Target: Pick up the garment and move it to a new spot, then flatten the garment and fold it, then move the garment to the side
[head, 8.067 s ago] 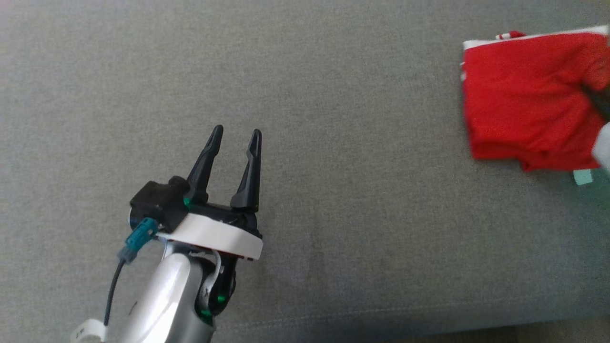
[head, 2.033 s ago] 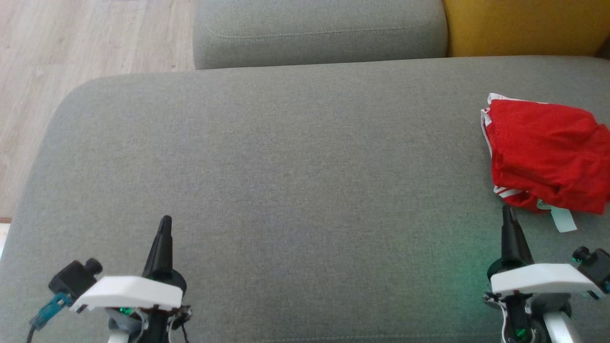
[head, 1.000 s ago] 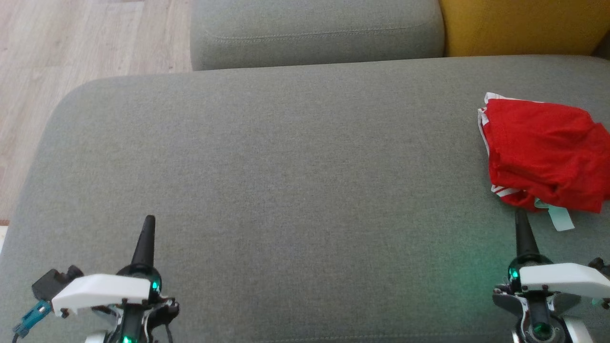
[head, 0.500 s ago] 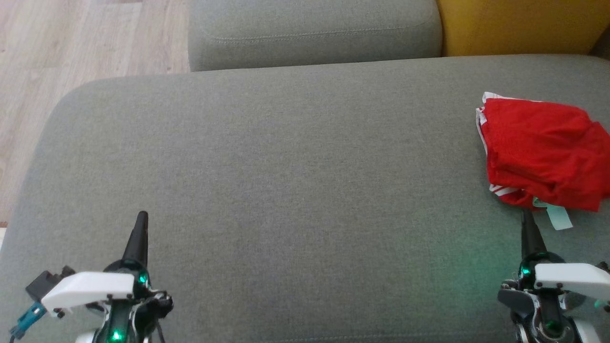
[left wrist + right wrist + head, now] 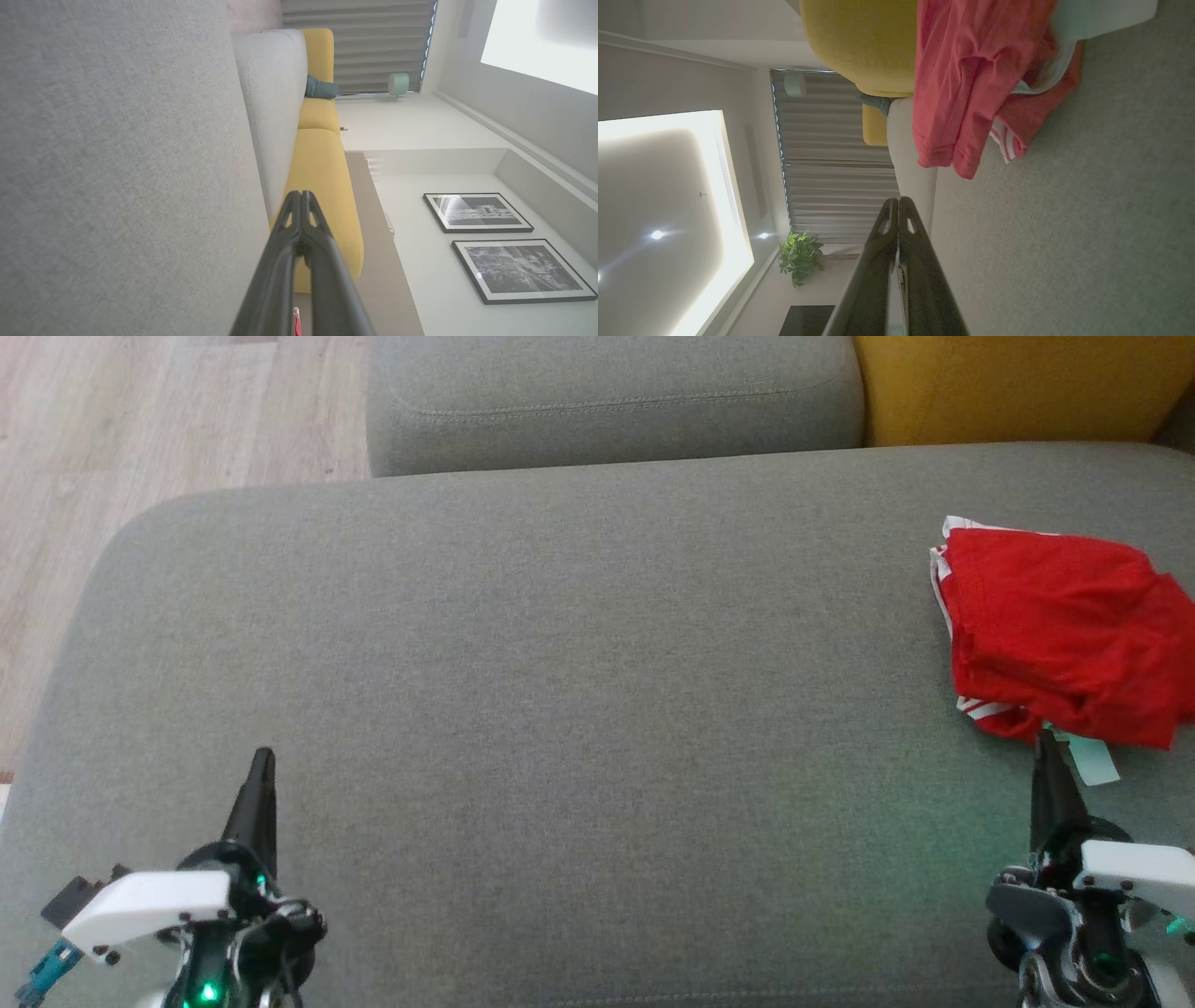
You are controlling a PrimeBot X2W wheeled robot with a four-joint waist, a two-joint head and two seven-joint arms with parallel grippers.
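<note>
Though a pale green tag sticks out at the near edge of the garment, its print is too small to read. Red cloth with white stripes along one hem, the garment lies as a loosely folded, rumpled bundle, its layers uneven and creased. It rests at the far right of the grey seat, just before the yellow cushion, and runs off the right edge of the head view. From the right wrist view the folds hang thick, with a stitched hem and the striped trim at the side nearest the seat.

Low at the right, the right gripper points up toward the garment, its two fingers pressed together and gripping nothing. Its tip is just beside the tag and the red hem; the right wrist view shows a gap between the tip and the cloth. Low at the left, well apart from the garment, the left gripper leans slightly right over bare seat, fingers likewise closed tip to tip and empty, as the left wrist view confirms. Green lights glow at both wrists. Wood floor shows at the upper left.
</note>
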